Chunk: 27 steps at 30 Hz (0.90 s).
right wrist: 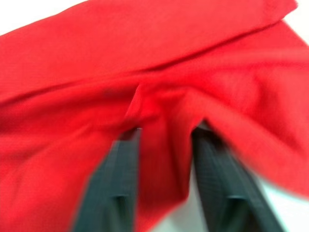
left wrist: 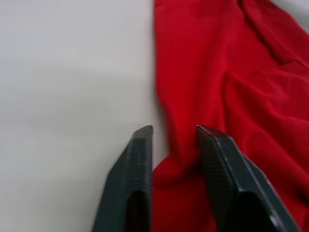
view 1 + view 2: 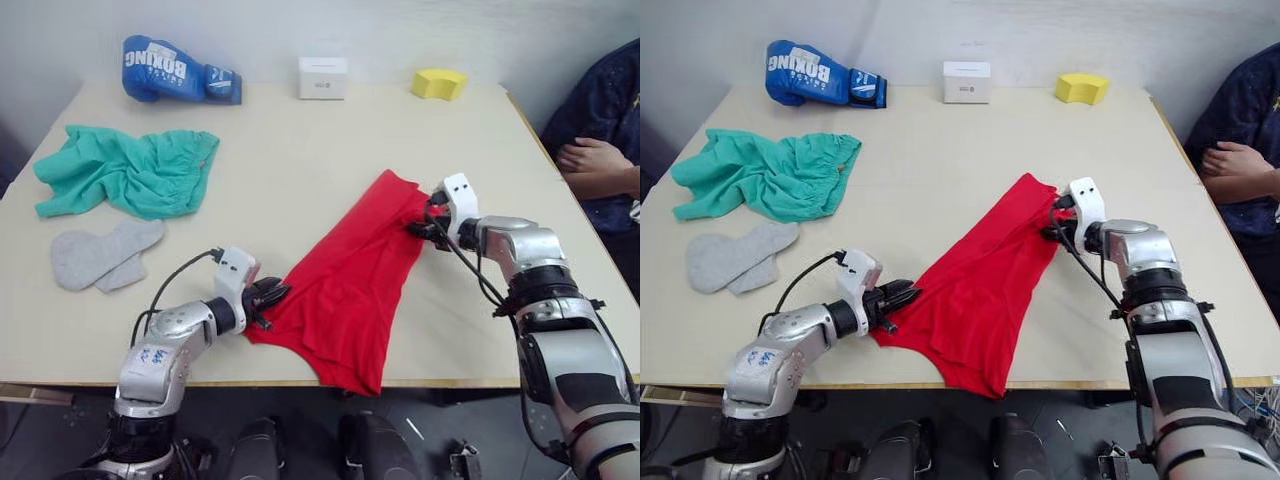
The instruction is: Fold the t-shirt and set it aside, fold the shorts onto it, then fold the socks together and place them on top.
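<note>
While both arms reach inward, each tool (image 3: 272, 293) (image 3: 424, 218) lets go of an edge of the t-shirt (image 3: 350, 285).

Matt red cloth t-shirt (image 3: 350, 290), smooth table (image 3: 300, 170).

The blue boxing glove (image 3: 178, 71) at the far edge of the surface (image 3: 300, 170) reads "BOXING" in white letters.

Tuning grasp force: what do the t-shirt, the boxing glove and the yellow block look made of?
T-shirt: thin matte knit cloth, judging by its soft folds and how it bunches between the fingers of the left claw and right claw.
Boxing glove: probably glossy synthetic leather; it shows a sheen and a padded shape.
Yellow block: looks like matte foam or sponge, uncertain.
</note>
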Tool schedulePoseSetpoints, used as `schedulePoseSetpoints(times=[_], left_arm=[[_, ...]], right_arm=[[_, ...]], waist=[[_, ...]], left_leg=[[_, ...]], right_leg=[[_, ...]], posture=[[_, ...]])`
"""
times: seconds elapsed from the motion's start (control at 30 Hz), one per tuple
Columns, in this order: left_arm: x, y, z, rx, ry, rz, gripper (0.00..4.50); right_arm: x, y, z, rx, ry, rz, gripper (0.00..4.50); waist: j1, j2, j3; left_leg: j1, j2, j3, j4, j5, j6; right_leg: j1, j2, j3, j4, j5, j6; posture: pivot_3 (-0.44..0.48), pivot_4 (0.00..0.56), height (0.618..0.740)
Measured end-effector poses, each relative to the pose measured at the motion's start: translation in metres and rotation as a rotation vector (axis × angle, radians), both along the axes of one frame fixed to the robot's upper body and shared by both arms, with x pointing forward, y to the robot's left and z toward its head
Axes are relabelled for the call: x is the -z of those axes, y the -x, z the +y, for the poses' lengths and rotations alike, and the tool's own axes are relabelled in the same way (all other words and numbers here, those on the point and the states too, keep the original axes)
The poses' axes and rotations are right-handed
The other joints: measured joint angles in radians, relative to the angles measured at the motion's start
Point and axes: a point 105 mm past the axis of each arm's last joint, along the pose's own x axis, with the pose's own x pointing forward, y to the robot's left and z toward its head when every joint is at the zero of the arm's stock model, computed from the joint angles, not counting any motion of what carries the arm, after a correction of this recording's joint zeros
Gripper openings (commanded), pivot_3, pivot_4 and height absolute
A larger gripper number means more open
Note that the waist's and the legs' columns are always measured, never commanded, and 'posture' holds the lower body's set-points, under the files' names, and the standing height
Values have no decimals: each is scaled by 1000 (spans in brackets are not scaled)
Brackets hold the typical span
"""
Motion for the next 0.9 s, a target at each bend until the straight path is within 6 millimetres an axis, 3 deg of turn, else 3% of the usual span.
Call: schedulePoseSetpoints(times=[0.1, 0.17, 0.27, 0.4, 0.6, 0.8, 0.9], left_arm=[[-28, -20, 9, 8, 35, -10, 3466], [-40, -33, 10, 40, 39, -3, 3507], [-41, -53, -8, 131, 31, 33, 3507], [-28, -80, -36, 226, -3, 82, 3507], [-16, -104, -72, 291, -32, 101, 3507], [-11, -108, -86, 338, -66, 85, 3507], [-9, -107, -90, 363, -91, 62, 2927]], right_arm=[[3, 27, 4, -53, -61, 40, 3740], [5, 50, 8, -91, -95, 76, 4439], [9, 82, 11, -115, -127, 139, 4474], [15, 119, 20, -138, -176, 227, 4474], [23, 156, 55, -204, -261, 318, 4474], [26, 159, 73, -201, -270, 323, 4474], [27, 156, 80, -197, -290, 324, 3899]], waist=[[6, 0, 0], [7, 0, 0], [11, 0, 0], [8, 0, 0], [2, -1, 0], [3, -1, 0], [4, -1, 0]], left_leg=[[0, 0, -1, 0, 0, 0], [0, 0, 0, 0, -1, -1], [-1, -1, 1, 0, -1, 0], [-1, -1, 1, 0, -2, 0], [-2, 0, 1, -1, -4, 2], [-2, -1, 2, 0, -5, 5], [-1, -1, 1, 0, -5, 5]], right_leg=[[0, 0, -1, -1, 0, 0], [0, 0, -1, -2, 0, 0], [1, 0, -1, -4, 1, 1], [1, -1, -1, -5, 1, 2], [-2, 0, -1, -5, 1, 1], [-2, 0, -1, -4, 1, 1], [-2, 0, -1, -3, 1, 1]], posture=[[0, 150, 740], [0, 150, 740], [0, 150, 740], [0, 150, 740], [0, 150, 740], [0, 150, 740], [0, 150, 740]])
